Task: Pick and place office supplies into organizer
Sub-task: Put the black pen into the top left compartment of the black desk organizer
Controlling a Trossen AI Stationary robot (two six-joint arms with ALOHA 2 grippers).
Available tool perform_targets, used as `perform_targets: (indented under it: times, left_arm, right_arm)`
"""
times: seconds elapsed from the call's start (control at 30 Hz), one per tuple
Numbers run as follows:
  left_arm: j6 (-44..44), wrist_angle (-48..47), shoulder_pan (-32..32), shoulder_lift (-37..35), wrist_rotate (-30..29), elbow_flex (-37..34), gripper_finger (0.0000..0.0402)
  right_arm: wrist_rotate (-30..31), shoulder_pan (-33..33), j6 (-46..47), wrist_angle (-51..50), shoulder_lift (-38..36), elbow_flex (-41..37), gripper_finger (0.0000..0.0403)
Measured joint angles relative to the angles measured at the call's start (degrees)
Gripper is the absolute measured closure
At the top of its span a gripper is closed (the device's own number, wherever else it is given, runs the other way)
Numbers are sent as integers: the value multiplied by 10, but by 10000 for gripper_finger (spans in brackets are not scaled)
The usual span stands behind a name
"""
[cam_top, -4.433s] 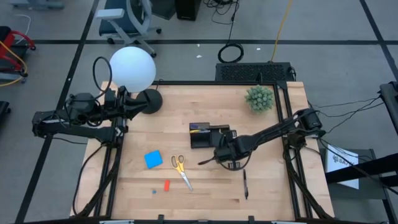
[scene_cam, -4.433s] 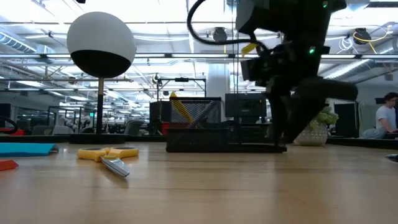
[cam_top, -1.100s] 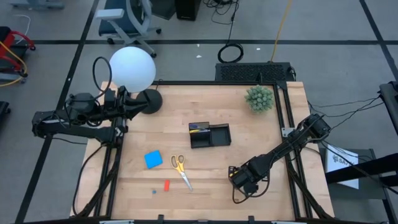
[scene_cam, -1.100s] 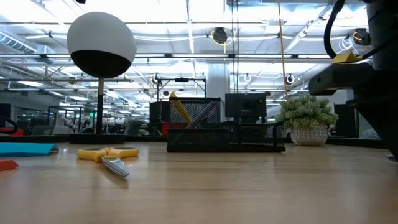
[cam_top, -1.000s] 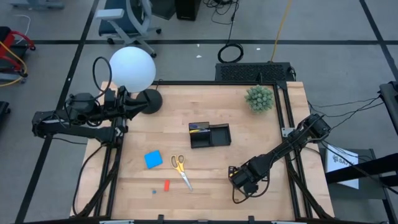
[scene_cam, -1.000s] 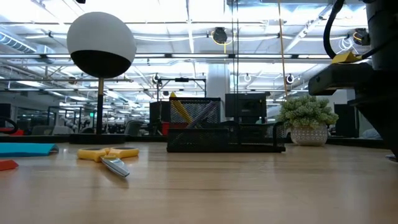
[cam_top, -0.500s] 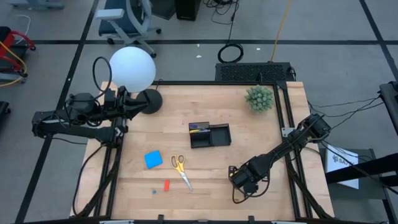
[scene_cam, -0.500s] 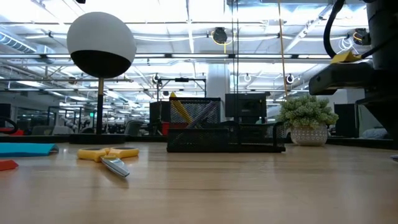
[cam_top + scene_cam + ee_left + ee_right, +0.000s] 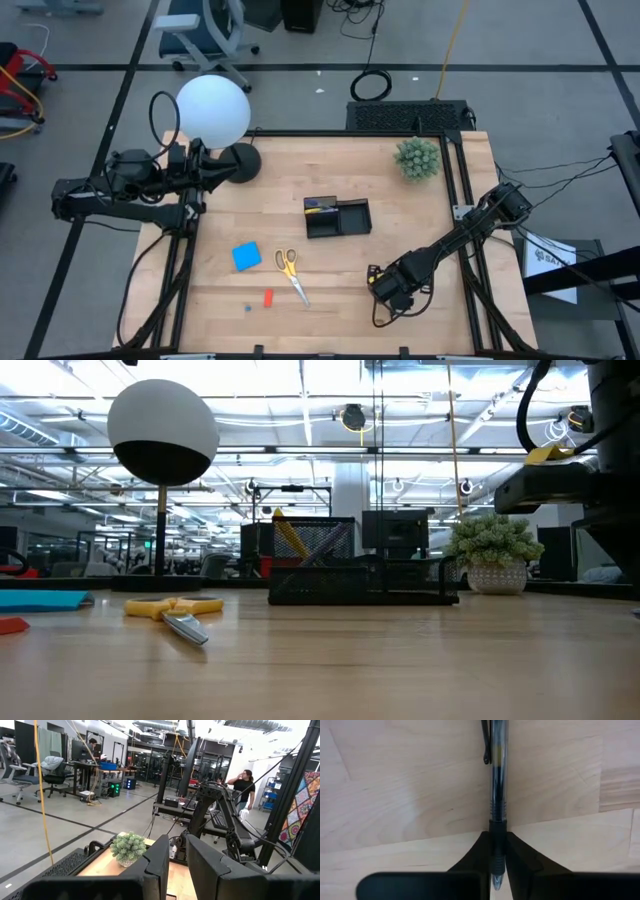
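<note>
- The black pen point(image 9: 496, 780) is lying flat on the wooden table point(image 9: 330, 310), near the table's front edge on the right-hand side, well apart from the organizer point(image 9: 337, 217).
- In the right wrist view its long axis is running straight away from the camera, in line with the fingers; the tip is pointing back toward the wrist and the clip end is pointing away.
- The right gripper point(image 9: 496, 851) is reaching down onto the table at that spot, and its two dark fingers point(image 9: 520, 851) are pinching the pen's grip section just behind the tip, closed snugly on both sides of the barrel.
- In the high view the right arm is covering the pen, so the pen itself is not showing there.
- The left gripper point(image 9: 172, 865) is waiting off the table's back left corner, near the black lamp base point(image 9: 240, 161); its fingers are standing slightly apart with a narrow gap between them and are holding nothing.
- The organizer is sitting near the table's middle, with a yellow pen point(image 9: 290, 537) leaning tilted in its taller compartment.
- The yellow-handled scissors point(image 9: 291, 270) are lying flat, left of the right gripper, blades pointing toward the table's front.
- The blue square pad point(image 9: 247, 256) is lying just left of the scissors, and the small red piece point(image 9: 268, 297) is lying nearer the front edge.
- The green plant point(image 9: 417, 158) is standing at the back right.
</note>
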Motion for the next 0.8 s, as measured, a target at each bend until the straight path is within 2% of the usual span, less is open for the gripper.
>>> perform_targets:
  times: [0.23,0.4,0.6,0.8]
  left_arm:
    - [0,0,0,0,0,0,330]
    - [0,0,0,0,0,0,330]
    - [0,0,0,0,0,0,330]
    - [0,0,0,0,0,0,330]
  right_arm:
    - [10,-15,6,-2,-15,7,378]
    - [72,-34,19,2,-22,8,378]
    - [136,-73,78,32,-35,8,378]
    - [157,-100,136,80,-35,8,378]
